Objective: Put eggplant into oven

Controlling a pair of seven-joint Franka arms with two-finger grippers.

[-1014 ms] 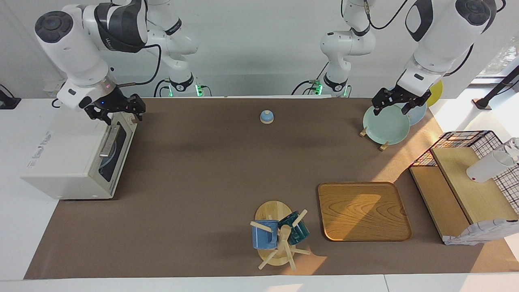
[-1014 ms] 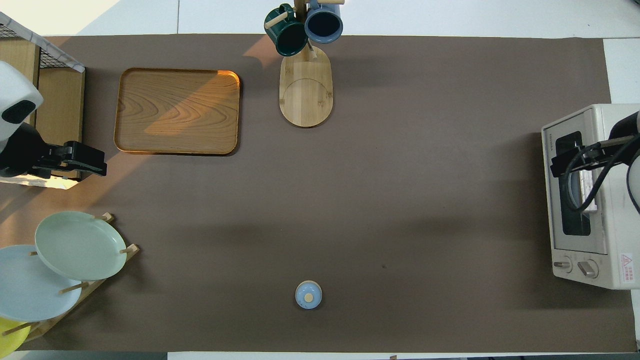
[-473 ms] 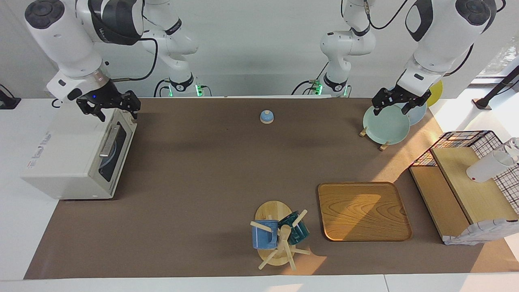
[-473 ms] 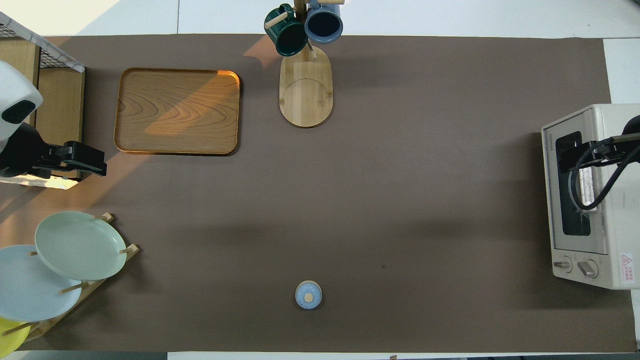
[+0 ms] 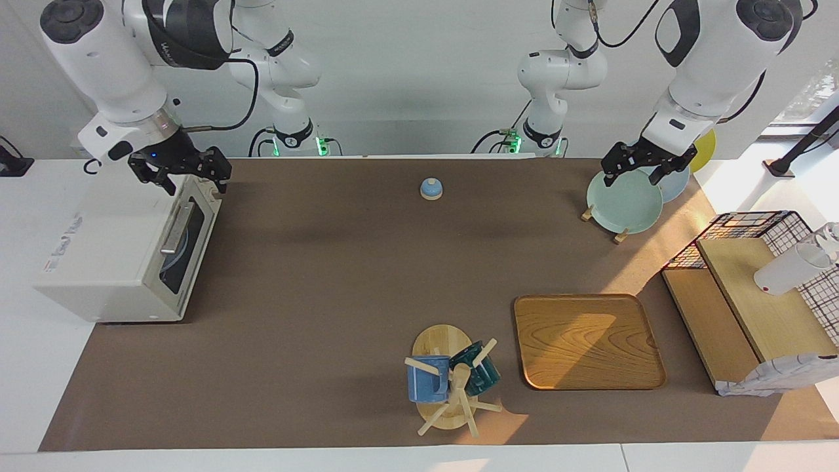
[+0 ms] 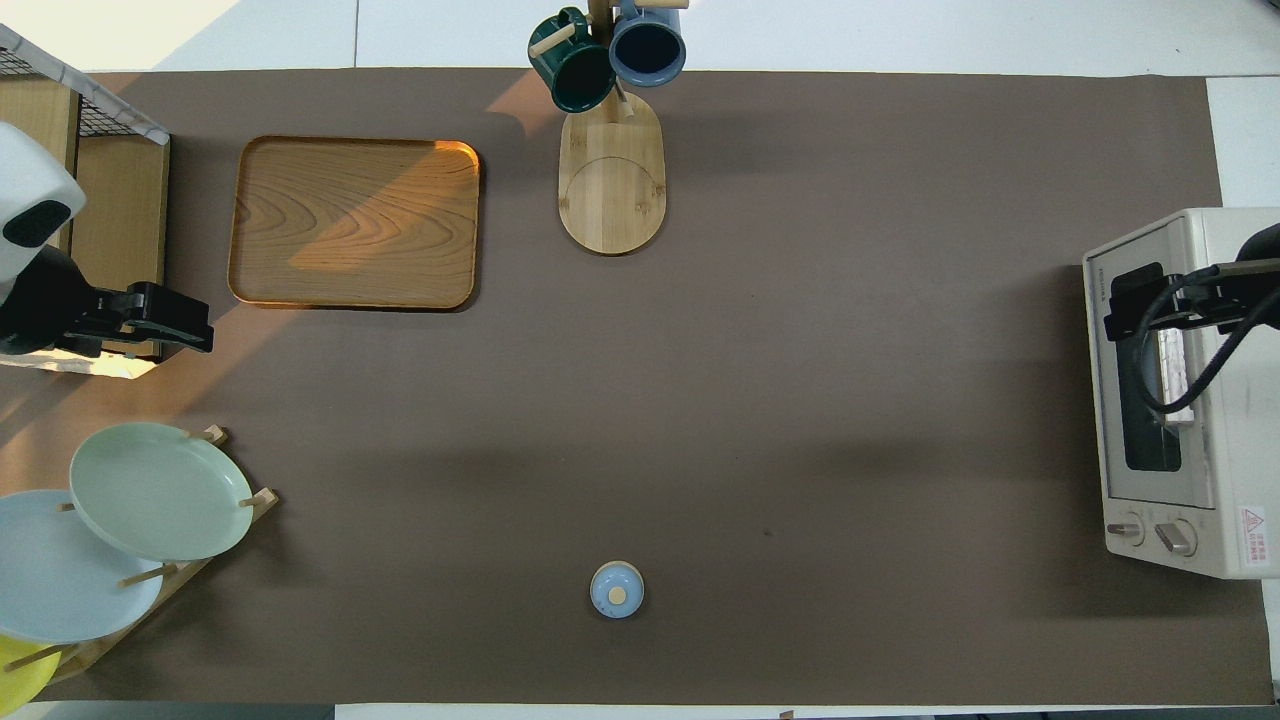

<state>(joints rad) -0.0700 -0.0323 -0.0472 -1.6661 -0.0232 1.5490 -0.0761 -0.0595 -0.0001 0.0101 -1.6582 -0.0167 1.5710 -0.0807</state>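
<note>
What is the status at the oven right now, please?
Right pincer up over the oven's top front edge, holding nothing. Left pincer waits near the green plate. Oven door shut; eggplant not in sight. Nothing in front of the door.

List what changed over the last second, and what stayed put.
The right gripper barely moved and still hangs above the oven, by the handle at the top of its door. It held nothing then and holds nothing now. The oven door stayed shut. The left gripper kept waiting near the plates. Nothing else moved.
</note>
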